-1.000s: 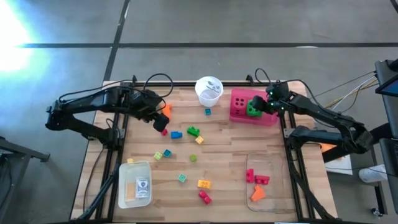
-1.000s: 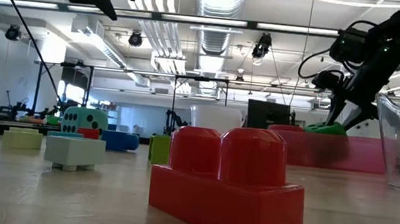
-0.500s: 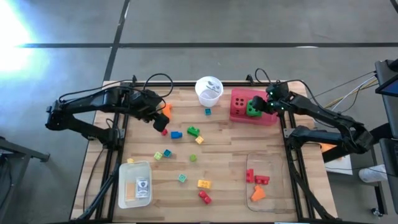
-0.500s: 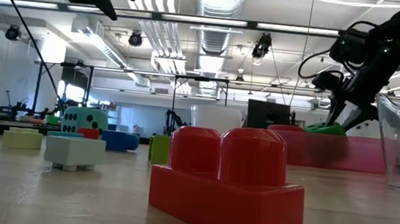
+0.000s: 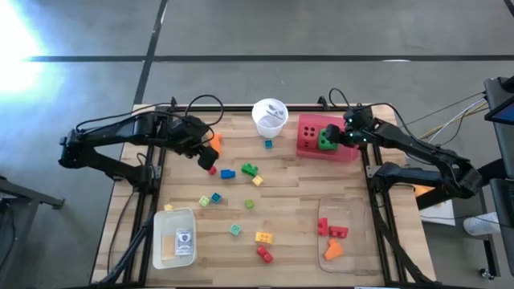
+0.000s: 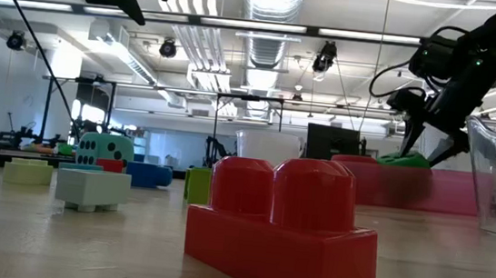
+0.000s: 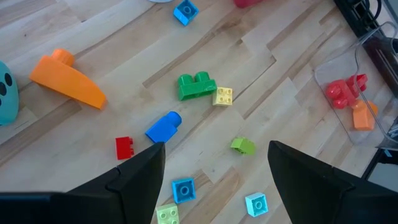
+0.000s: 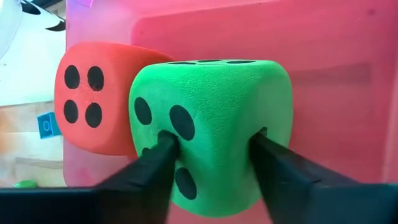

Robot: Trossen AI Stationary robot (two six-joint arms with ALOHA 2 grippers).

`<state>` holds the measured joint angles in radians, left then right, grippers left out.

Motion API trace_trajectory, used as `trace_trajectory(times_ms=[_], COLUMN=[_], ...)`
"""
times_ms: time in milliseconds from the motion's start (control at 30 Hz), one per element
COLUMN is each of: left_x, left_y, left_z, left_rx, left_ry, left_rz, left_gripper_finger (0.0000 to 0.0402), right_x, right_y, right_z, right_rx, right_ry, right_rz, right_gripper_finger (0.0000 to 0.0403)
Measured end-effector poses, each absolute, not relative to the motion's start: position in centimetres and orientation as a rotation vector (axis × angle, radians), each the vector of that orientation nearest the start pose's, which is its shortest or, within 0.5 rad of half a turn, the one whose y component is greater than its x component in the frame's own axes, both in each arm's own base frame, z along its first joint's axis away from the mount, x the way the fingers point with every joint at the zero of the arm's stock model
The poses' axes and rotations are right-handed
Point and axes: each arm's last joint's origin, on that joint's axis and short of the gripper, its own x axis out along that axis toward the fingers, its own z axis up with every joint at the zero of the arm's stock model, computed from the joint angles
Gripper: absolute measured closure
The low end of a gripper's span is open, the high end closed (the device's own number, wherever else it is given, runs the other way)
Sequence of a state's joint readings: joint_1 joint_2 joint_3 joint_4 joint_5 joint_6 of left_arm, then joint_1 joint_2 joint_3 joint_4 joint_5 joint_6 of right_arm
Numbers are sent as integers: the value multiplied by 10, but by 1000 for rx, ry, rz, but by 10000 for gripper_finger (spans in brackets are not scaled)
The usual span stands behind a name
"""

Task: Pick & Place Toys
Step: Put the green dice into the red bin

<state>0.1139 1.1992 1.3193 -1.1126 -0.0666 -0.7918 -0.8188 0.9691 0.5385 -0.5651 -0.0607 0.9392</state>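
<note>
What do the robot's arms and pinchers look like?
Both arms are dark, almost black, made of long jointed bars with black cables looping beside them. The left end effector has two broad, flat dark fingers with angled edges. The right end effector has the same dark fingers. Small green lights glow on the right arm's wrist.

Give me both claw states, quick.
Left claw: open, empty.
Right claw: astride soft green dotted die in pink plastic tray; grip cannot be told.
</note>
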Motion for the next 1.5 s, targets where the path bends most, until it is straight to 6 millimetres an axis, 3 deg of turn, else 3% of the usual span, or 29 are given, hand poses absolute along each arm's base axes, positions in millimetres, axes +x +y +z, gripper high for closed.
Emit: trace_trajectory(times_ms=[133,300,800,1067,1233,1367,1500], left_x=[211,211,211,211,211,211,211], left_y=[26,26,26,26,26,26,26], left_z=[357,357,357,357,357,357,357], left_rx=[-745,-745,-746,-746,-745,-745,-745], left_ry=[875,875,876,879,882,882,882], left_rz=[549,549,550,551,552,552,552], left_gripper_finger=[117,117,117,117,117,117,117], right_x=[118,118,116,112,111,108,106], right_y=[-123,-124,-123,-118,-118,-120,-123], right_z=[192,192,194,214,230,239,235], right_rx=[1256,1252,1271,1266,1240,1192,1201], right_ry=[546,542,522,578,601,596,638], right_rz=[-1114,-1125,-1137,-1146,-1177,-1251,-1282], right_gripper_finger=[117,71,65,66,113,188,269])
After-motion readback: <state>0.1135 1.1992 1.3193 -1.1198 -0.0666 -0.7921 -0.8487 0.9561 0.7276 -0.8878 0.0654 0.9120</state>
